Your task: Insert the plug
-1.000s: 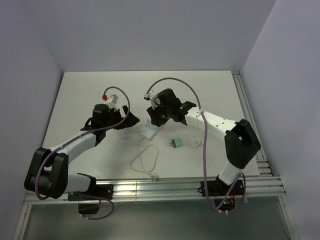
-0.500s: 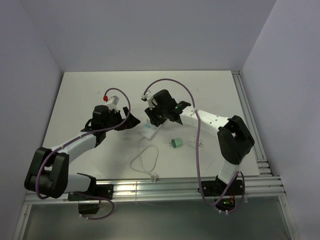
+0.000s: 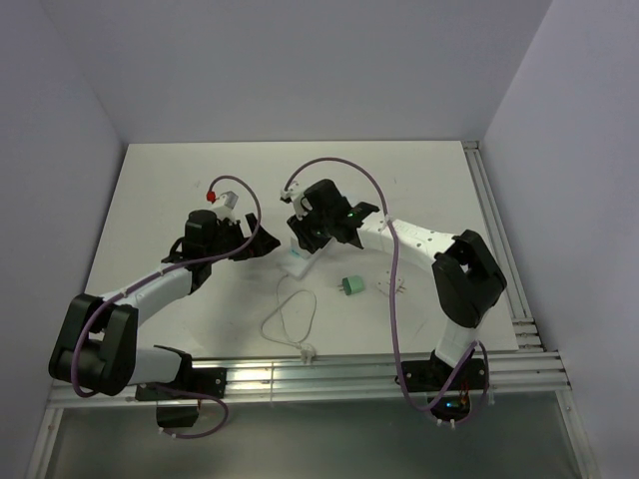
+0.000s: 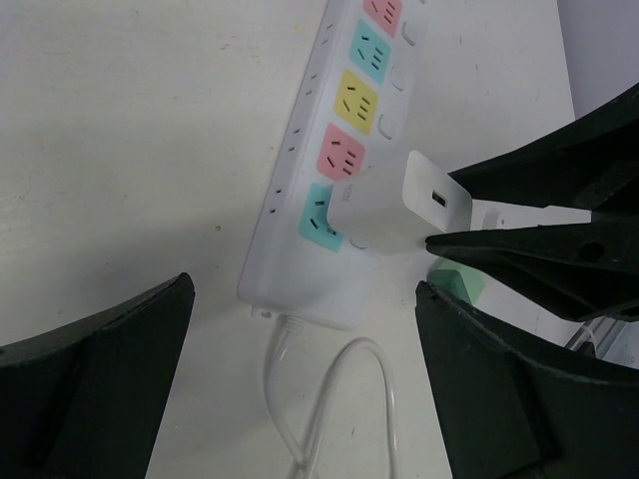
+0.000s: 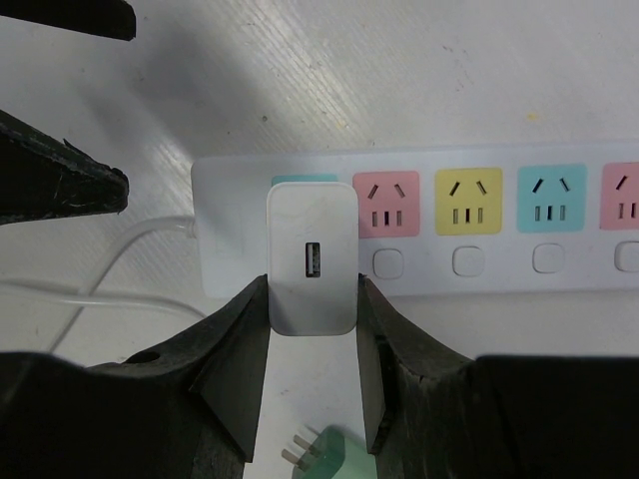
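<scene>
White tabletop (image 3: pixel 150 200) under pale walls: from above, the right gripper (image 3: pixel 300 239) hangs over the near end of the power strip (image 3: pixel 296 261), with the left gripper (image 3: pixel 262 242) just beside it and a green plug (image 3: pixel 349 286) lying apart. The left wrist view shows its own fingers spread wide and empty, straddling the strip's cable end, while the white charger (image 4: pixel 394 205) sits tilted over the end teal socket. In the right wrist view, the fingers (image 5: pixel 240 349) are clamped on the charger's sides; whether the prongs have entered is hidden. Insertion seems under way, and next comes a square, straight push down, perhaps with the strip braced.
</scene>
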`<move>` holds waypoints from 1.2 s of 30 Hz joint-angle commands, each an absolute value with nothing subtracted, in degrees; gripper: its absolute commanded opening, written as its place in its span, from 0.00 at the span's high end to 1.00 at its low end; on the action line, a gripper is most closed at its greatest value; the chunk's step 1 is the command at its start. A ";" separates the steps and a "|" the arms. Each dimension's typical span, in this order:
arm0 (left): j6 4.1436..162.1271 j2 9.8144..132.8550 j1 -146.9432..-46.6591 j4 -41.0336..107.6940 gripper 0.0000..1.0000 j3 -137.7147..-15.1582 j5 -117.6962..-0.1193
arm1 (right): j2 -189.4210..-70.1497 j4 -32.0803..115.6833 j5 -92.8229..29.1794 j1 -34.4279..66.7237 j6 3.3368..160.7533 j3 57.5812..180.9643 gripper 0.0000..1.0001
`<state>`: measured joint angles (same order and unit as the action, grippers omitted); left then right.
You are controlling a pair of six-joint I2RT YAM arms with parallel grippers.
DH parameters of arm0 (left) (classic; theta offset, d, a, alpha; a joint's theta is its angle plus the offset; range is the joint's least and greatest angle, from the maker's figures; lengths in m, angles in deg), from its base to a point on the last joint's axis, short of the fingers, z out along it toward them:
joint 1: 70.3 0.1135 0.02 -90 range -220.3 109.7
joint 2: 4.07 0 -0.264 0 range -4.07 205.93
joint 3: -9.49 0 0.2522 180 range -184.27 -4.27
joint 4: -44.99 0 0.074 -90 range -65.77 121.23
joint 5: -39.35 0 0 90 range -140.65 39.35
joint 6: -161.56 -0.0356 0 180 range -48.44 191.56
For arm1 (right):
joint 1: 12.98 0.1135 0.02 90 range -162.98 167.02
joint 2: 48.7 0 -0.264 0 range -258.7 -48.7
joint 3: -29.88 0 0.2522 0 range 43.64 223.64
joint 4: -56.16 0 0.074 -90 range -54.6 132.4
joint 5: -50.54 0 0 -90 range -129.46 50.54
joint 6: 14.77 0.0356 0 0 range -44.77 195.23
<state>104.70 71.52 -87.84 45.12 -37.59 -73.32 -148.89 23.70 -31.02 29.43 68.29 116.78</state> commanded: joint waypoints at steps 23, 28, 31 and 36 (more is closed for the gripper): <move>103.11 70.72 -87.62 47.31 0.01 -37.67 -74.20 | -147.32 24.20 -33.39 30.53 67.67 116.85 1.00; 103.20 70.72 -87.62 47.49 0.01 -37.75 -74.46 | -146.35 24.20 -35.33 30.96 67.76 115.54 1.00; 103.20 70.64 -87.62 47.49 0.01 -37.75 -74.46 | -145.48 24.82 -35.68 31.14 68.02 114.48 1.00; 103.20 70.37 -87.62 47.66 0.00 -37.58 -74.55 | -145.56 25.08 -35.51 31.49 68.29 113.95 1.00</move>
